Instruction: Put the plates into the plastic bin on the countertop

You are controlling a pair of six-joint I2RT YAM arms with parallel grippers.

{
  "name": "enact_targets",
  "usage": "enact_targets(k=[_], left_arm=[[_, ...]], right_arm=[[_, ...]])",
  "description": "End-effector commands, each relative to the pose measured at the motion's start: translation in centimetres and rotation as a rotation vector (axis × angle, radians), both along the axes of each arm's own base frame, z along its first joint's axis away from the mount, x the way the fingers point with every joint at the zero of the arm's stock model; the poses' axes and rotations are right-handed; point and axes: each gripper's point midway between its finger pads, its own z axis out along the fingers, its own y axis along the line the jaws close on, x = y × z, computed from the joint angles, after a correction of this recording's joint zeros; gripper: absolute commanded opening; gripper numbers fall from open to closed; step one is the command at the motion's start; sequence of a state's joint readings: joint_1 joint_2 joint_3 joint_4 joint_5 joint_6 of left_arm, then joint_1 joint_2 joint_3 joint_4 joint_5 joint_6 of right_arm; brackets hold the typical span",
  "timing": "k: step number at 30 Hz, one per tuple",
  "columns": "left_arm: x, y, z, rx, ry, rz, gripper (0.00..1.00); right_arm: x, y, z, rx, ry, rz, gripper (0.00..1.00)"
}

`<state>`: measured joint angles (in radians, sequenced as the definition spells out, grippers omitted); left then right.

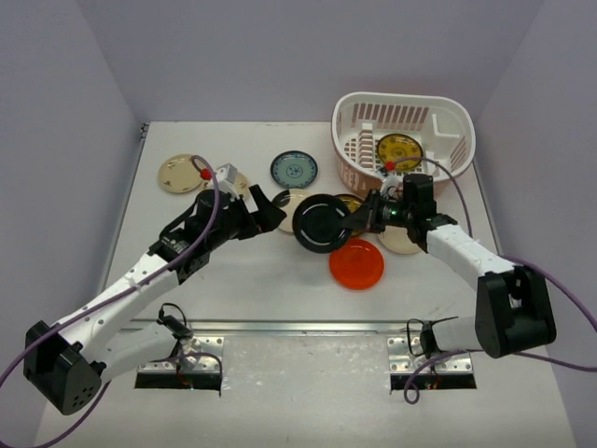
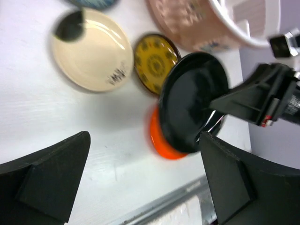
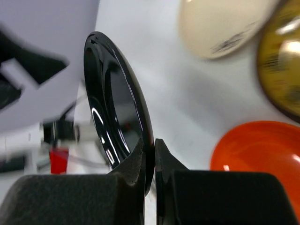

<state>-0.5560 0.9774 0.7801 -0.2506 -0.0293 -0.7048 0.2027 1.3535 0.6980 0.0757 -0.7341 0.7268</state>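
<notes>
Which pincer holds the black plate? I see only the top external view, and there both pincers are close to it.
Observer: The right pincer is shut on the black plate; the right wrist view shows it pinching the rim.
Operator: And the left one?
Observer: The left pincer is open; in its wrist view the jaws stand wide apart and touch nothing.
Operator: What does the black plate half hide from me?
Observer: A yellow-brown patterned plate, lying flat beside the cream plate.
</notes>
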Motion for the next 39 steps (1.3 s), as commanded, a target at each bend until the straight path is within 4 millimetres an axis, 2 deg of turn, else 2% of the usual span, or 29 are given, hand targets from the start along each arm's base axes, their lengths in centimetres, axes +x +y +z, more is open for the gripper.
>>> enact_targets(k=[1, 4, 6, 7, 10, 11, 12, 13, 16, 18, 20, 21, 22, 27, 28, 29, 30, 31, 34, 36, 39], left_arm=[[-0.5, 7.5, 2.8, 0.171, -0.087, 0.283, 1.00], [-1.2, 8.4, 2.5, 0.198, -0.117, 0.284, 1.00], [-1.2, 8.6, 0.3, 0.240, -0.078, 0.282, 1.00], [-1.2, 8.5, -0.2, 0.242, -0.068, 0.277, 1.00], [-0.9, 6.8, -3.8, 0.242, 0.010, 0.218, 1.00], [-0.8, 6.1, -4.5, 0.225, 0.022, 0.195, 1.00], [-0.7, 5.4, -5.1, 0.210, 0.031, 0.173, 1.00], [-0.6, 4.7, -5.5, 0.196, 0.036, 0.149, 1.00], [0.1, 2.8, -5.7, 0.169, 0.052, 0.082, 1.00], [0.9, 2.1, -5.5, 0.171, 0.055, 0.071, 1.00], [1.5, 1.9, -5.5, 0.183, 0.057, 0.069, 1.00], [1.8, 1.6, -5.4, 0.186, 0.050, 0.061, 1.00], [2.2, 1.3, -5.4, 0.189, 0.047, 0.055, 1.00], [2.7, 1.0, -6.9, 0.209, 0.066, 0.051, 1.00], [2.8, 1.1, -7.2, 0.216, 0.072, 0.052, 1.00], [2.8, 1.2, -7.7, 0.225, 0.081, 0.056, 1.00], [2.9, 1.2, -7.8, 0.228, 0.083, 0.058, 1.00], [3.0, 1.2, -8.0, 0.233, 0.085, 0.062, 1.00], [3.3, 1.2, -8.3, 0.241, 0.085, 0.068, 1.00], [3.6, 1.2, -8.5, 0.249, 0.084, 0.075, 1.00], [4.9, 1.1, -9.8, 0.284, 0.115, 0.101, 1.00]], right_arm=[[9.1, -12.0, 6.1, -0.055, -0.060, -0.681, 0.00], [12.1, -19.5, 7.9, -0.052, -0.031, -1.073, 0.00], [14.1, -22.6, 10.0, -0.053, -0.053, -1.245, 0.00], [15.2, -23.5, 10.5, -0.052, -0.058, -1.295, 0.00], [20.2, -25.1, 9.1, -0.108, 0.005, -1.359, 0.00], [22.1, -25.4, 6.8, -0.149, 0.043, -1.353, 0.00], [23.8, -25.6, 6.2, -0.169, 0.047, -1.350, 0.00], [25.4, -25.9, 6.7, -0.176, 0.025, -1.350, 0.00], [26.9, -27.5, 5.1, -0.252, 0.018, -1.395, 0.00], [28.0, -27.8, 3.9, -0.282, 0.010, -1.387, 0.00], [28.9, -27.7, 2.6, -0.301, 0.020, -1.370, 0.00], [29.7, -27.5, 2.7, -0.308, 0.009, -1.341, 0.00], [30.1, -27.3, 1.2, -0.328, 0.028, -1.315, 0.00], [31.1, -26.7, -1.7, -0.354, 0.022, -1.247, 0.02], [31.2, -26.6, -2.0, -0.358, 0.025, -1.235, 0.09], [31.5, -26.4, -1.9, -0.355, 0.020, -1.218, 0.24], [31.6, -26.1, -1.9, -0.350, 0.020, -1.203, 0.46], [31.6, -25.9, -1.5, -0.345, 0.015, -1.193, 0.63], [31.2, -25.6, 1.1, -0.340, -0.022, -1.177, 0.93], [30.7, -25.5, 3.2, -0.343, -0.047, -1.170, 0.98], [28.9, -25.0, 7.5, -0.367, -0.086, -1.142, 0.99]])
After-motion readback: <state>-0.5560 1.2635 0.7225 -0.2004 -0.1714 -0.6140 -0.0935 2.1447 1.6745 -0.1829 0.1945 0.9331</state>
